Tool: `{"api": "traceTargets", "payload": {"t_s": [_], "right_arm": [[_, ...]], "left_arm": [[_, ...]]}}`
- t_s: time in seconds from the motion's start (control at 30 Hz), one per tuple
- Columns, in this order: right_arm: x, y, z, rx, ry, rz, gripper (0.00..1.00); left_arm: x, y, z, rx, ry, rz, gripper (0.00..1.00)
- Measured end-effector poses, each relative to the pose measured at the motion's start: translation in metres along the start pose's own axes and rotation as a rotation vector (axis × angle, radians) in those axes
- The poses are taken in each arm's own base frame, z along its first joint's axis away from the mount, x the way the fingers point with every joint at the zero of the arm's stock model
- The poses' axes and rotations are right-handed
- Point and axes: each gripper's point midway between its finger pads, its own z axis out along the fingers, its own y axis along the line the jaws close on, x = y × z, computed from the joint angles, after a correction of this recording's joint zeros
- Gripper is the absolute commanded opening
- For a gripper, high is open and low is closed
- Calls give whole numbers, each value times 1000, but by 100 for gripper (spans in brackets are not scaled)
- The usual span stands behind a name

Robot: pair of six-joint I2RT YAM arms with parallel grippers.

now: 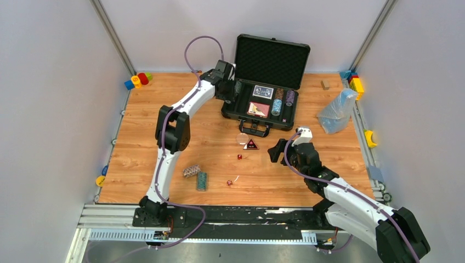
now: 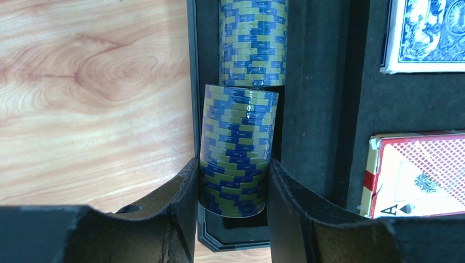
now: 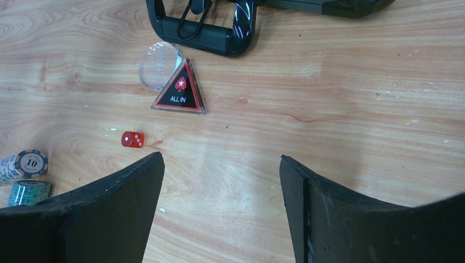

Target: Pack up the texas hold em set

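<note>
Over at the left slot of the case (image 1: 271,57), our left gripper (image 2: 232,167) is clamped on a blue-and-olive chip roll (image 2: 239,126). We reckon we're past halfway, since the card decks (image 1: 262,92) are in. Left on the table (image 1: 137,137): two loose rolls (image 1: 191,171), red dice (image 1: 239,157), ALL IN button (image 3: 180,90). Our right gripper (image 3: 219,164) hangs open, empty.

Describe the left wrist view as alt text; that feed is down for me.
The left gripper clamps a blue-and-olive chip roll at the case edge slot, in line with a second roll beyond it. A blue deck and a red deck sit to the right; wooden table shows left.
</note>
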Motion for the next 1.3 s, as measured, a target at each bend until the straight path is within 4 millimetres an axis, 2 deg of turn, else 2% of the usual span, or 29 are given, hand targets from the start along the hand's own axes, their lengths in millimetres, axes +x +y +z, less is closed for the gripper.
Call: {"api": "traceTargets", "payload": {"t_s": [0.2, 0.6, 0.67, 0.73, 0.8, 0.97, 1.17, 1.3], "right_arm": [[1, -1, 0, 4, 3, -1, 78], [1, -1, 2, 10, 9, -2, 79], [1, -1, 2, 10, 7, -1, 79], [1, -1, 2, 10, 7, -1, 79], [0, -1, 2, 11, 6, -1, 79], [1, -2, 2, 14, 9, -2, 79], [1, -2, 2, 14, 9, -2, 78], [1, -2, 2, 14, 9, -2, 78]], "left_arm": [[-9, -2, 5, 52, -9, -25, 21], [-10, -2, 5, 80, 9, -51, 26], [-9, -2, 5, 80, 10, -52, 42], [-9, -2, 5, 84, 4, -52, 75], [-9, -3, 5, 94, -10, -53, 88], [6, -14, 12, 120, 17, -60, 90], [8, -12, 14, 111, 13, -61, 86], [23, -8, 4, 95, 31, -62, 87]]}}
